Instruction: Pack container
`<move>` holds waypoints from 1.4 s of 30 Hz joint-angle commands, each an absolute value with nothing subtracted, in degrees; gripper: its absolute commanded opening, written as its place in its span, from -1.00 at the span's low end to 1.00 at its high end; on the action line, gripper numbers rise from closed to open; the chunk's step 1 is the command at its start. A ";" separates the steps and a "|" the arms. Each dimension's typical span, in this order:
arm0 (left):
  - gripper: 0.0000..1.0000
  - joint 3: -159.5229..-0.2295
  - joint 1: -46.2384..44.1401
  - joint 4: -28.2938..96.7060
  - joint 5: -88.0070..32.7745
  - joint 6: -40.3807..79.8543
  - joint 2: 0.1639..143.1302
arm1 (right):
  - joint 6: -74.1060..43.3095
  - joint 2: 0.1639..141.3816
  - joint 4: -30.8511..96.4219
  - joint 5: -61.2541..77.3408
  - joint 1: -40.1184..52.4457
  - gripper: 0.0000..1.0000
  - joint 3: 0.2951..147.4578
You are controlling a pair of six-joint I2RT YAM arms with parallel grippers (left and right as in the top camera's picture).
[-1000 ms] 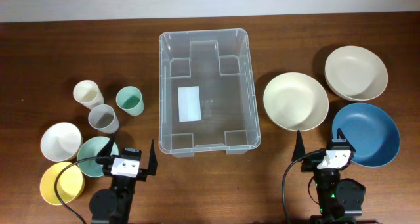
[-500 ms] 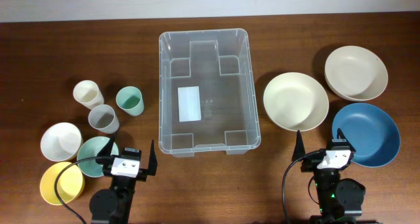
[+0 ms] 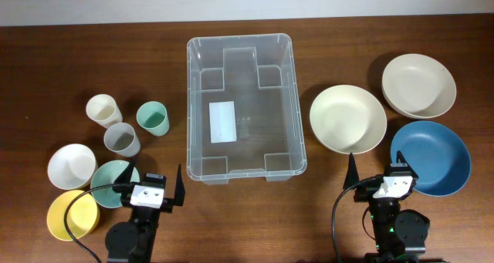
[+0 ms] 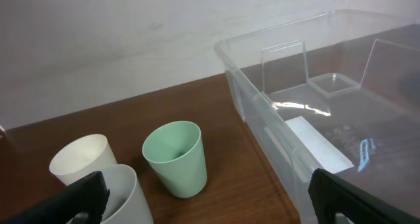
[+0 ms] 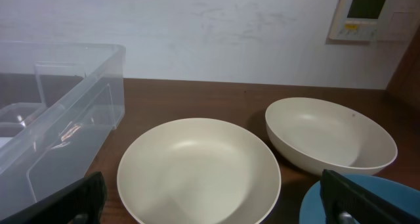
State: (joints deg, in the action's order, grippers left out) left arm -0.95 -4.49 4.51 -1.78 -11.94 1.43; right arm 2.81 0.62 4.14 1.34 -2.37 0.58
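The clear plastic container (image 3: 242, 105) stands in the middle of the table with a white label on its base; nothing is in it. It also shows in the left wrist view (image 4: 315, 119) and the right wrist view (image 5: 52, 112). My left gripper (image 3: 153, 187) is open and empty at the front left, near the cups and small bowls. My right gripper (image 3: 380, 182) is open and empty at the front right, just in front of a cream bowl (image 3: 347, 119) (image 5: 199, 171).
Left of the container stand a cream cup (image 3: 103, 109), a grey cup (image 3: 122, 139) and a green cup (image 3: 153, 118) (image 4: 173, 157), with white (image 3: 71, 166), teal (image 3: 112, 178) and yellow (image 3: 71, 214) small bowls. Right are a second cream bowl (image 3: 418, 85) (image 5: 330, 140) and a blue bowl (image 3: 430, 158).
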 commanded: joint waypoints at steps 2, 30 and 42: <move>0.99 -0.54 -4.73 4.34 -2.63 -8.14 0.99 | 2.28 0.43 4.60 0.84 -2.66 0.98 0.43; 0.99 -28.84 -4.71 13.76 -2.83 -2.09 31.62 | 0.75 39.59 26.94 0.80 -2.76 0.98 39.53; 0.99 -53.12 -4.71 37.01 -14.37 -2.15 56.64 | -7.16 66.17 56.95 10.35 -20.29 0.98 68.12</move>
State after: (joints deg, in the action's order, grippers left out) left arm -49.36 -4.49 35.55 -7.84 -2.50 54.15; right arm -5.65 62.81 55.00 6.00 -15.99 63.94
